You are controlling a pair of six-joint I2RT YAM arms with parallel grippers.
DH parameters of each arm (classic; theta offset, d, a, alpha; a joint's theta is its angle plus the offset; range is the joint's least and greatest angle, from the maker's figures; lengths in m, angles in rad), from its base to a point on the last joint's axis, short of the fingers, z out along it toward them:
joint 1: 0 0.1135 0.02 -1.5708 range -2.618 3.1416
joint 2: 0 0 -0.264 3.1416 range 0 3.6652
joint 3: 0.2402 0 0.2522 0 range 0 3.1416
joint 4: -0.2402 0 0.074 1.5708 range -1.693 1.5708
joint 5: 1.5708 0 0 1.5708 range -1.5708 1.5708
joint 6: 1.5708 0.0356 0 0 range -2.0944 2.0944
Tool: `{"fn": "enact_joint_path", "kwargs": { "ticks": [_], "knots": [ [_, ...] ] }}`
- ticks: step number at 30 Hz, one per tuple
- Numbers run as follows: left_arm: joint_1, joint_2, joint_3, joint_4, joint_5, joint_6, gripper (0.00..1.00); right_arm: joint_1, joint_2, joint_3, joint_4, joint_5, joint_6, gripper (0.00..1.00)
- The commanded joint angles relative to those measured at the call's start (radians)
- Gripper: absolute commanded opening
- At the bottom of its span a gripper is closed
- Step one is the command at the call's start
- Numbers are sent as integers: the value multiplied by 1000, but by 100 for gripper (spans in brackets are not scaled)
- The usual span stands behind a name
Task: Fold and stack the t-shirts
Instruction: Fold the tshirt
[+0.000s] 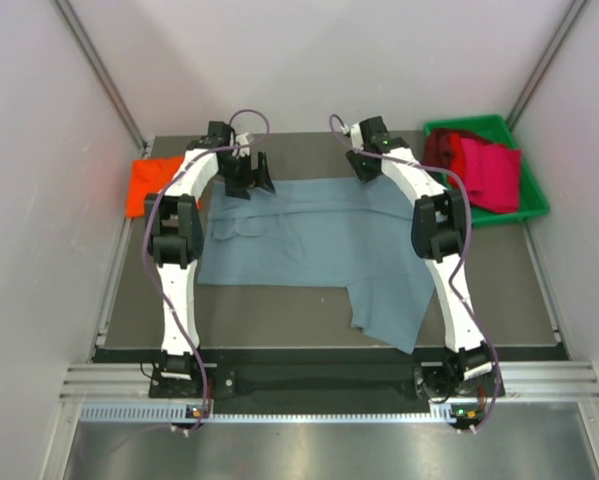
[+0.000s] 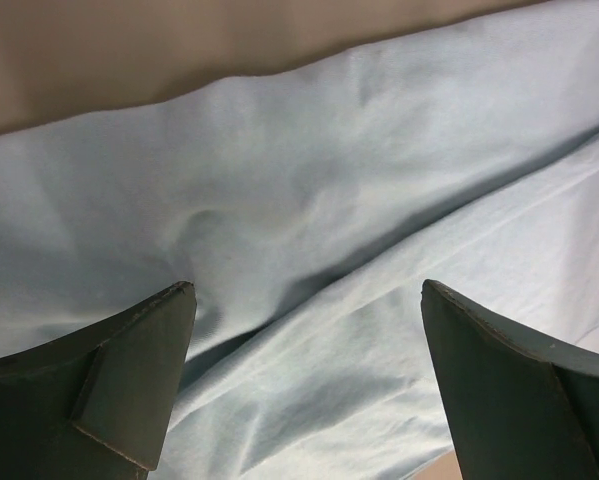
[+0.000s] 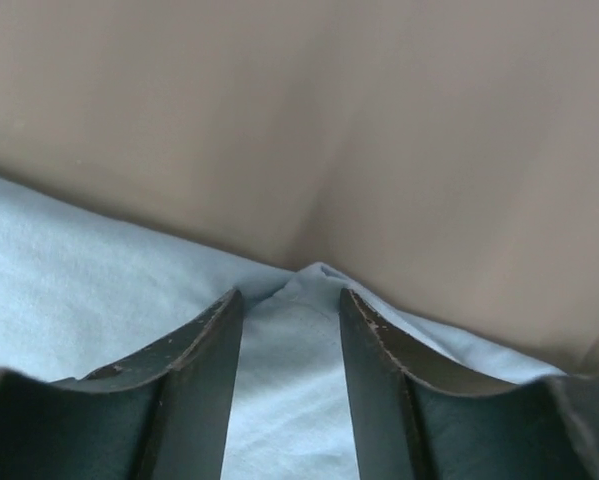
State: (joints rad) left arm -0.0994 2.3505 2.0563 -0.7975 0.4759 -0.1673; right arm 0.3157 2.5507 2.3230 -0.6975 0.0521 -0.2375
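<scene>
If we pull now, the large slate blue-grey cloth t-shirt point(image 1: 309, 245), spread out beneath both grippers, may slip. The right gripper point(image 3: 291, 292) straddles a raised corner at the shirt's far right edge, jaws half apart, and we cannot tell whether they pinch it. The left gripper point(image 2: 304, 290) hangs spread wide over the shirt's far left edge, gripping nothing, so we judge a one-sided lift would skew and crease the cloth.
</scene>
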Motion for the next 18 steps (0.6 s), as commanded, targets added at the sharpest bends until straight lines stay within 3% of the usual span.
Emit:
{"fn": "enact_joint_path", "kwargs": {
  "ticks": [1, 3, 4, 8, 12, 18],
  "knots": [
    [-5, -74, 4, 0, 38, -17, 99, 19, -6, -25, -14, -8, -20, 45],
    [-5, -76, 4, -3, 33, -17, 99, 20, -9, -27, -10, -6, -22, 38],
    [-3, -76, 2, -2, 32, -14, 99, 20, -12, -28, -7, -3, -20, 27],
    [-2, -80, -2, -3, 32, -11, 99, 22, -23, -30, 15, 55, -10, 3],
    [-2, -68, -5, -5, 26, -5, 99, 22, -49, -33, 26, 89, -9, 7],
    [3, -36, -1, -17, 9, 9, 99, 20, -110, -50, 33, 115, -6, 3]
  ]
}}
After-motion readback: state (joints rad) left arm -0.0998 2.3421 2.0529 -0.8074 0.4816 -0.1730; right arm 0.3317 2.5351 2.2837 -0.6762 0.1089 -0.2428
